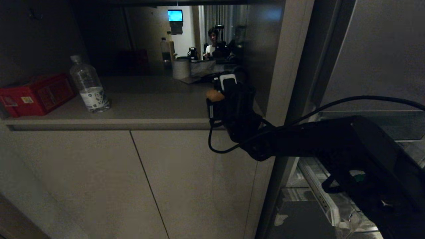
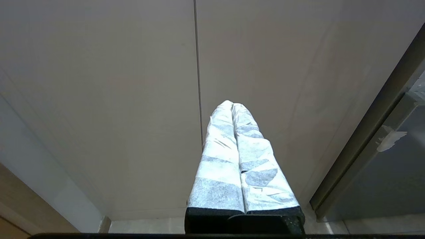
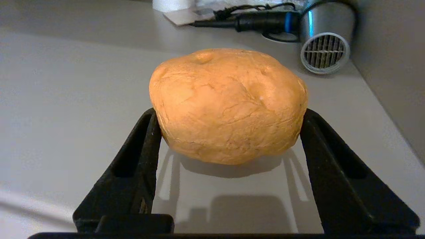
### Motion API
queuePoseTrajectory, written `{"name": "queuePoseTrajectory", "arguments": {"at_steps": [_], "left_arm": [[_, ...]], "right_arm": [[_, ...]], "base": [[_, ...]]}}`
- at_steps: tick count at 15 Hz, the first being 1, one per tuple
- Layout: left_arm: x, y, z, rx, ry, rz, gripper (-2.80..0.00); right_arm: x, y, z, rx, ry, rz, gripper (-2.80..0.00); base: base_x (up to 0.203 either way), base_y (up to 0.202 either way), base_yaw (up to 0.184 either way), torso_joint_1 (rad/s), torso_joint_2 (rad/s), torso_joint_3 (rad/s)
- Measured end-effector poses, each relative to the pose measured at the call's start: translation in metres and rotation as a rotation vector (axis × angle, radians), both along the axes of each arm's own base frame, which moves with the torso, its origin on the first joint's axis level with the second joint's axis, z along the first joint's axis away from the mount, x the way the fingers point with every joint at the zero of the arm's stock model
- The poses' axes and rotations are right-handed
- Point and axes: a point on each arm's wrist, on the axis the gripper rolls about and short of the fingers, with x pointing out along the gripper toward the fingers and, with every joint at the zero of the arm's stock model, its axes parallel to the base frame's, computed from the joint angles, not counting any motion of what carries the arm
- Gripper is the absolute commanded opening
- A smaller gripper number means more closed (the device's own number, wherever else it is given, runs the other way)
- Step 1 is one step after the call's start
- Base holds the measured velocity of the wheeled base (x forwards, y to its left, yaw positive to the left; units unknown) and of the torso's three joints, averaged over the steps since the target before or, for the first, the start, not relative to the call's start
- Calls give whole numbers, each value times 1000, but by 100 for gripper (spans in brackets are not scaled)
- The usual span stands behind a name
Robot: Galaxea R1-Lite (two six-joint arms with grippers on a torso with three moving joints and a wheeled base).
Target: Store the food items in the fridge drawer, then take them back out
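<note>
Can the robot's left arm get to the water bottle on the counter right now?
Probably not as it stands. The left gripper hangs low, shut, facing the cabinet doors, while the water bottle stands up on the counter. Nothing blocks it; the arm would have to lift.

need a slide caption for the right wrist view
Right hand closed on the brown potato, just above the grey counter.

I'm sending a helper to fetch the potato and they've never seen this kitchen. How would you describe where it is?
Find the grey counter left of the tall fridge. At its right end, the robot's right gripper is closed on the potato, just above the surface. It is the only tan, rough-skinned lump there; the water bottle and red box sit far left.
</note>
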Motion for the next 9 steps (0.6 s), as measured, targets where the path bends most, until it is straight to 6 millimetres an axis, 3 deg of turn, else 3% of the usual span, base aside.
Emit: {"name": "queuePoseTrajectory", "arguments": {"at_steps": [4,7,9], "left_arm": [[0,0,0,1,0,0,-280],[0,0,0,1,1,0,-280],[0,0,0,1,1,0,-280]], "right_arm": [[-45,-13,5,-53,95,3,-280],[-93,-47,-4,-103,206,-13,-280],[-124,-80,-17,-125,289,-56,-280]], "base": [[0,0,0,0,0,0],[0,0,0,0,0,0],[0,0,0,0,0,0]]}}
